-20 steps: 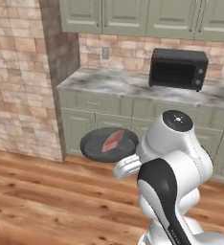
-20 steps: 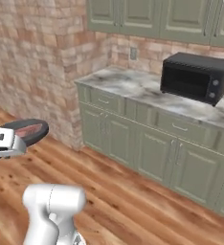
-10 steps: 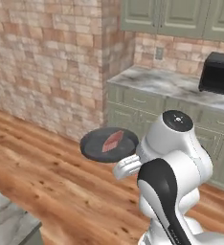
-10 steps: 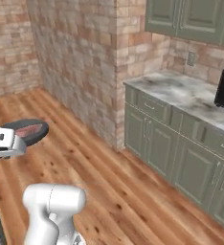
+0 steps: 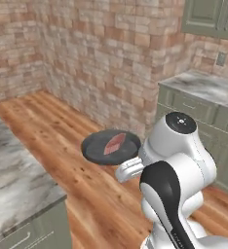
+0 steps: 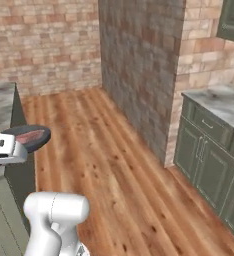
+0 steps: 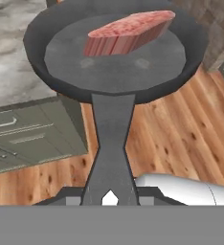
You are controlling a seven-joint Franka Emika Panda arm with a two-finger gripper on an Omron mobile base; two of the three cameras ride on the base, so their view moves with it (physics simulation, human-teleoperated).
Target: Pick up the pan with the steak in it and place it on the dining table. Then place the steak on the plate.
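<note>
Base swung; dining table point(image 5: 18, 180) now beside held pan point(image 5: 111, 147).

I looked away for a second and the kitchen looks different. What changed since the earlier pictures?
The base turned, so the whole view swung: the microwave left the pictures, and a marbled top came in at the left. The gripper stayed shut on the handle of the pan, held above the floor, with the steak inside.
</note>
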